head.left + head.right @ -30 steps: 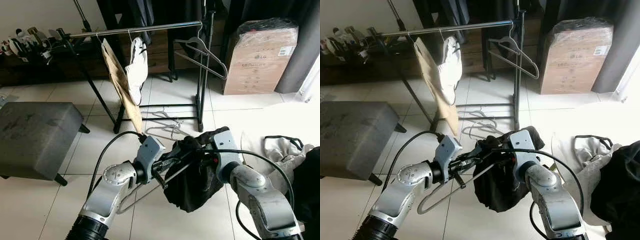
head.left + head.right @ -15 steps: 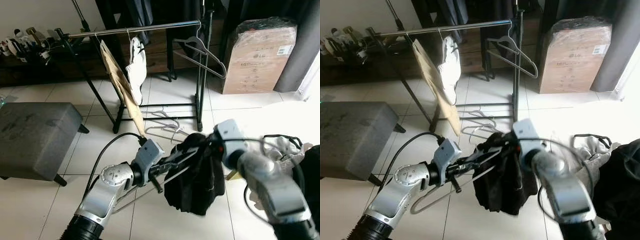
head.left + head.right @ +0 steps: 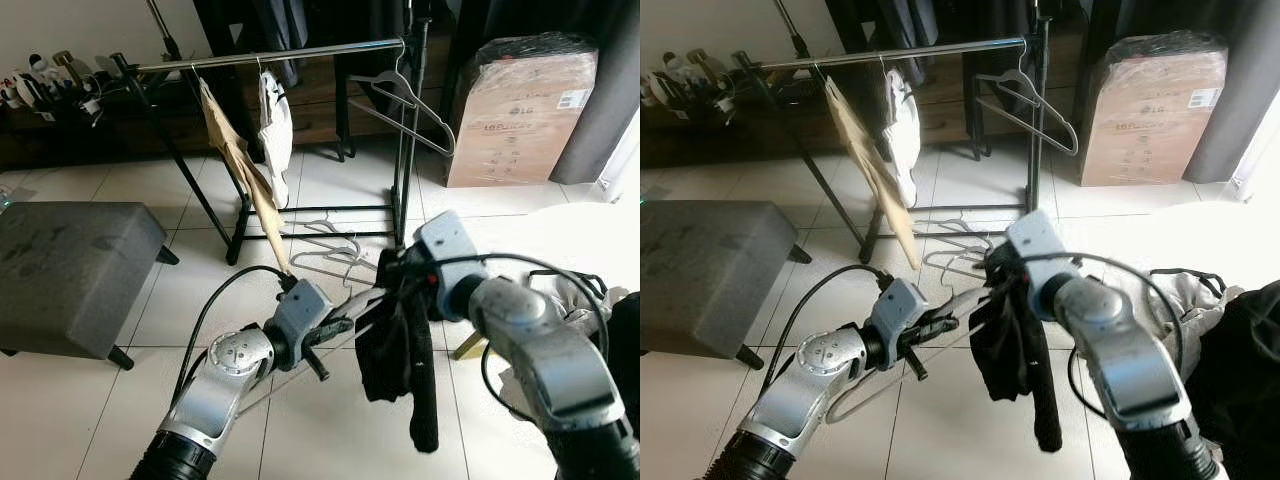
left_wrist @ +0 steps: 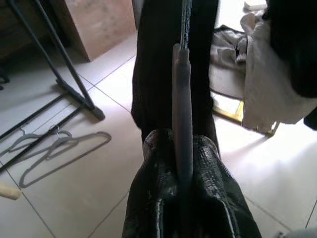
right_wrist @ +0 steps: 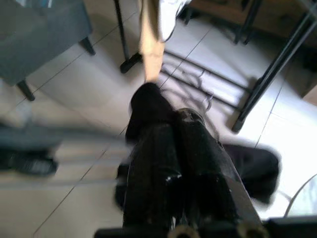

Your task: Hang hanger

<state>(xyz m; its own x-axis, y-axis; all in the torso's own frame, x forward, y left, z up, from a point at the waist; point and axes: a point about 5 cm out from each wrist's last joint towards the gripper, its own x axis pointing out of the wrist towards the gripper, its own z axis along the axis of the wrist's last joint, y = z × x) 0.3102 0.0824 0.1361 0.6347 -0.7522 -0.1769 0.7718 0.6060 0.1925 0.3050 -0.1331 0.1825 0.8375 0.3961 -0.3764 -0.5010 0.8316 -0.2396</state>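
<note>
Since a second ago your right arm has lifted and swung toward the rack, and the black garment, bunched low between the arms then, now hangs longer and narrower.

Your right gripper pinches the top of that garment, its black fingers closed together in the blurred wrist view. Your left gripper is clamped on the grey hanger; the left wrist view shows the bar running straight out between both pads into the cloth. The hanger's loop trails back under the left arm, low over the tiles.

So the hanger sits low, between your two grippers, well short of the rail.

Expect the hanger to be light and fairly stiff, likely smooth enough to twist in a narrow pinch. The cloth is soft and limp and will probably swing and drag one end down. Take hold near the hook's neck so the hook stays free.

Ahead, the rail carries a tan garment, a white garment and an empty hanger; more hangers lie on the floor. The gap between white garment and empty hanger looks the easiest target.
</note>
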